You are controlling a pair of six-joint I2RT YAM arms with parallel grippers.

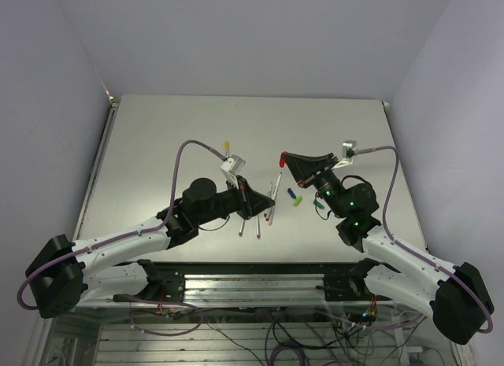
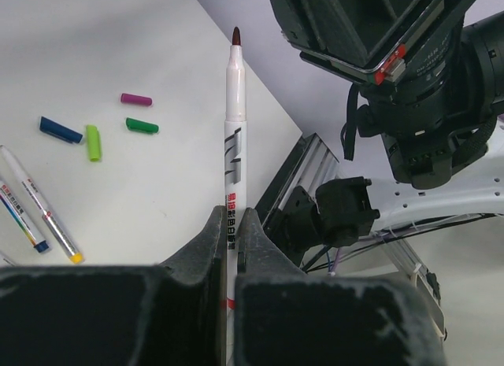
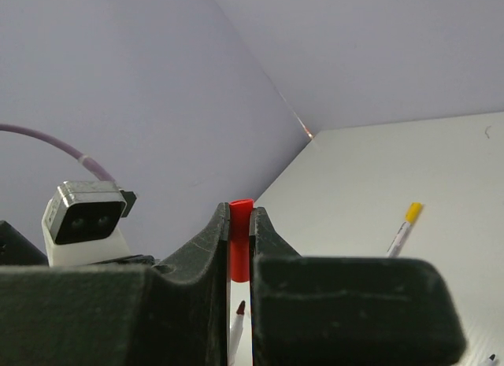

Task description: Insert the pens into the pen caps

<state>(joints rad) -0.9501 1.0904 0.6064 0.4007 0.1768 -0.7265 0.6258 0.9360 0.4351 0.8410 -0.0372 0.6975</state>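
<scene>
Lilac-walled table (image 1: 157, 146): left end effector (image 2: 229, 224) grips pen (image 2: 234, 90), right end effector (image 3: 239, 220) grips red cap (image 3: 239, 252).

left gripper (image 1: 270, 202) has its jaws pinched on a pen (image 1: 276, 185), angled up toward the right gripper (image 1: 283, 159), red cap (image 1: 282, 157) showing at its tip. pen tip and cap sit near each other. blue cap (image 1: 290, 194) and light green cap (image 1: 298, 201) lie on the surface (image 1: 157, 161) just below.

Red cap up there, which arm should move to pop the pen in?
Probably the left. The left tool grips the pen with the tip aimed near the red cap, so a short push should do it. The right tool can just hold the cap.
</scene>
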